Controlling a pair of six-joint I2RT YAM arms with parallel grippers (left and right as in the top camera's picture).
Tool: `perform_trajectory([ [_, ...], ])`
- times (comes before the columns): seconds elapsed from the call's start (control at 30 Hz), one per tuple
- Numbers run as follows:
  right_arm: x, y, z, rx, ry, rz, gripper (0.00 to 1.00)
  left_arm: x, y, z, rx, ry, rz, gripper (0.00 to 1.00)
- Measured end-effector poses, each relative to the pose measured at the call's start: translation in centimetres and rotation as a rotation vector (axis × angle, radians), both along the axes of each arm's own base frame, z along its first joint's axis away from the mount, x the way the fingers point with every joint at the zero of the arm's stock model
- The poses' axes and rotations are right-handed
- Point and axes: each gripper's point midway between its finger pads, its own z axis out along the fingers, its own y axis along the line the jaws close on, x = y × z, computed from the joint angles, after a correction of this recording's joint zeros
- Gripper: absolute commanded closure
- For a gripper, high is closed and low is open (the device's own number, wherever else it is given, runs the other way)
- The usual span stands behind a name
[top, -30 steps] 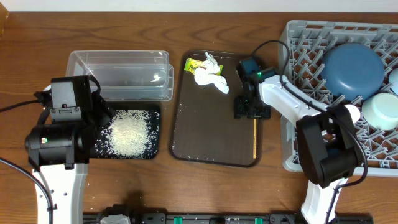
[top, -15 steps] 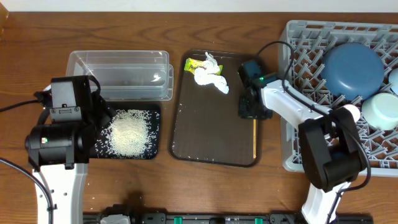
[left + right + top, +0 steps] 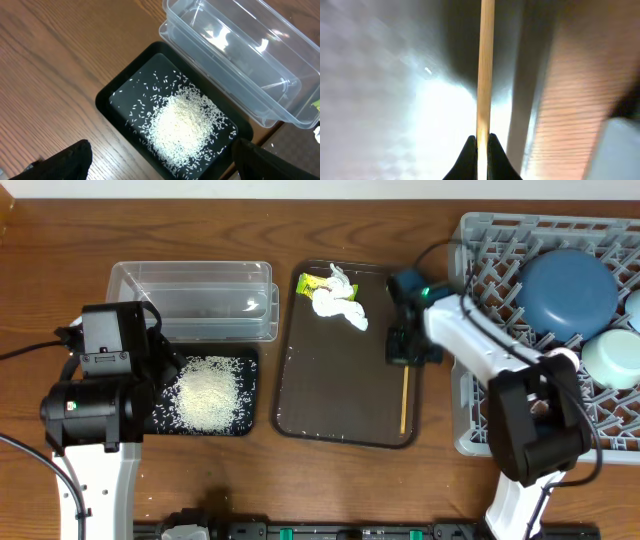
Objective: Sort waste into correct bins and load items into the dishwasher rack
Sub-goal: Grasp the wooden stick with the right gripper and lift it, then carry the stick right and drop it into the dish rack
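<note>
The thin wooden stick [image 3: 404, 400] lies along the right side of the dark brown serving tray [image 3: 330, 390]. My right gripper [image 3: 405, 355] is shut on its upper end. In the right wrist view the stick [image 3: 485, 65] runs straight out from the pinched gripper [image 3: 481, 142]. White rice [image 3: 207, 393] is heaped in the black tray [image 3: 250, 365], next to the clear tub [image 3: 195, 300]. My left gripper [image 3: 160, 160] hangs open above the rice [image 3: 182, 125]. Tissue [image 3: 338, 305] and a yellow-green wrapper [image 3: 312, 283] lie at the serving tray's far end.
The grey dishwasher rack [image 3: 480, 270] stands at the right, close beside the right arm. It holds a dark blue dish [image 3: 567, 290] and a pale blue bowl [image 3: 612, 360]. Bare wooden table lies in front of the trays.
My right gripper has closed onto the stick. The stick's near end has swung slightly left on the tray. The left arm has not moved.
</note>
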Motion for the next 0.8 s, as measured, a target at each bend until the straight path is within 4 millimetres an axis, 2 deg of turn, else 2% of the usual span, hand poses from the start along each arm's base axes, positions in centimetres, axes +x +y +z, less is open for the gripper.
perform_trajectory([
  [0.1, 2.4, -2.0, 3.9, 0.032, -0.059, -0.018, 0.99, 0.0, 0.0, 0.0, 0.000, 0.000, 0.000, 0.09],
  [0.23, 5.9, -6.9, 10.5, 0.103, -0.235, -0.015, 0.98, 0.0, 0.0, 0.0, 0.000, 0.000, 0.000, 0.09],
  [0.33, 6.4, -10.5, 13.8, 0.132, -0.330, 0.022, 0.99, 0.0, 0.0, 0.0, 0.000, 0.000, 0.000, 0.09],
  [0.4, 6.6, -12.3, 15.0, 0.144, -0.377, 0.046, 0.99, 0.0, 0.0, 0.0, 0.000, 0.000, 0.000, 0.09],
  [0.47, 7.1, -13.3, 15.3, 0.151, -0.408, 0.067, 0.99, 0.0, 0.0, 0.0, 0.000, 0.000, 0.000, 0.09],
  [0.63, 8.2, -13.9, 14.8, 0.160, -0.440, 0.130, 0.95, 0.0, 0.0, 0.0, 0.000, 0.000, 0.000, 0.09],
  [0.7, 8.5, -13.9, 14.4, 0.164, -0.442, 0.149, 0.79, 0.0, 0.0, 0.0, 0.000, 0.000, 0.000, 0.09],
  [0.73, 8.7, -13.9, 14.1, 0.166, -0.439, 0.157, 0.68, 0.0, 0.0, 0.0, 0.000, 0.000, 0.000, 0.09],
  [0.77, 8.9, -13.8, 13.7, 0.167, -0.437, 0.163, 0.55, 0.0, 0.0, 0.0, 0.000, 0.000, 0.000, 0.09],
  [0.8, 9.1, -13.9, 13.4, 0.167, -0.434, 0.168, 0.35, 0.0, 0.0, 0.0, 0.000, 0.000, 0.000, 0.09],
])
